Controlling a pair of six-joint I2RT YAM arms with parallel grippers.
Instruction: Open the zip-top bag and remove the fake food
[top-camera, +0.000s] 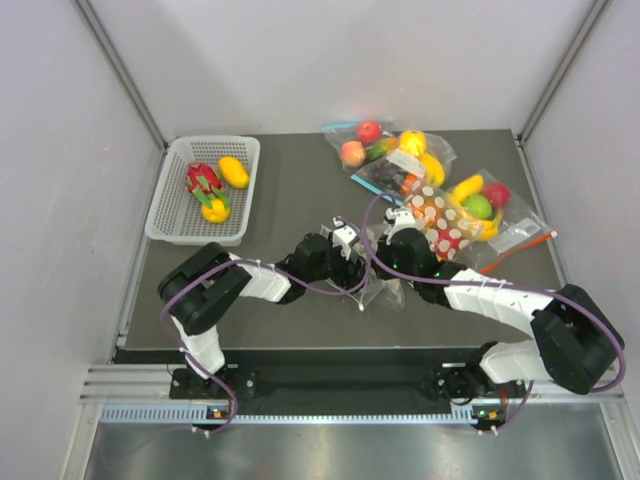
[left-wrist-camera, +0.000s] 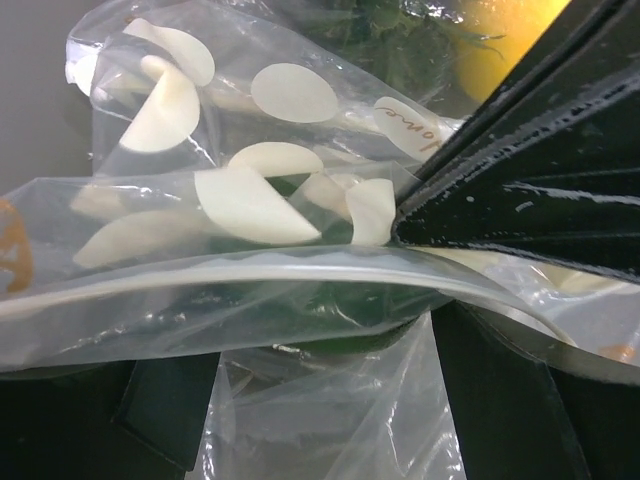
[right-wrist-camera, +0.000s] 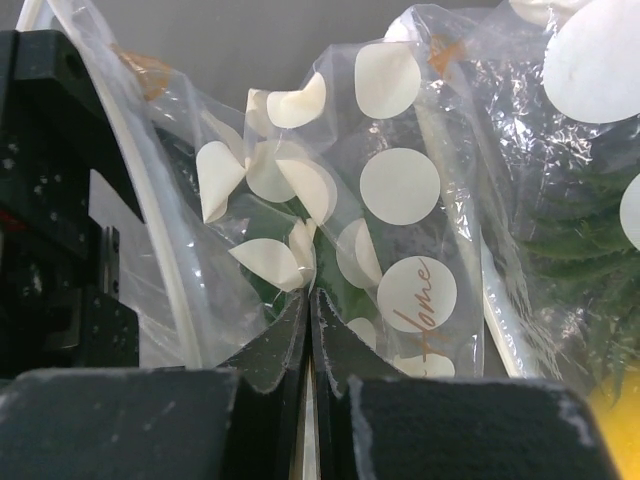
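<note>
The zip-top bag, clear with white dots, hangs crumpled between my two grippers at the table's middle. My right gripper is shut, its pads pinching a fold of the bag. My left gripper has its fingers wide apart, and the bag's film and zip rim drape over them. The right gripper's black fingers show in the left wrist view. Something dark green shows dimly through the bag. Fake food lies in the white basket: a red piece with green leaves and two yellow pieces.
A second dotted bag showing orange lies just right of the grippers. Undotted bags of toy fruit lie at the back and the right. White walls enclose the table on three sides.
</note>
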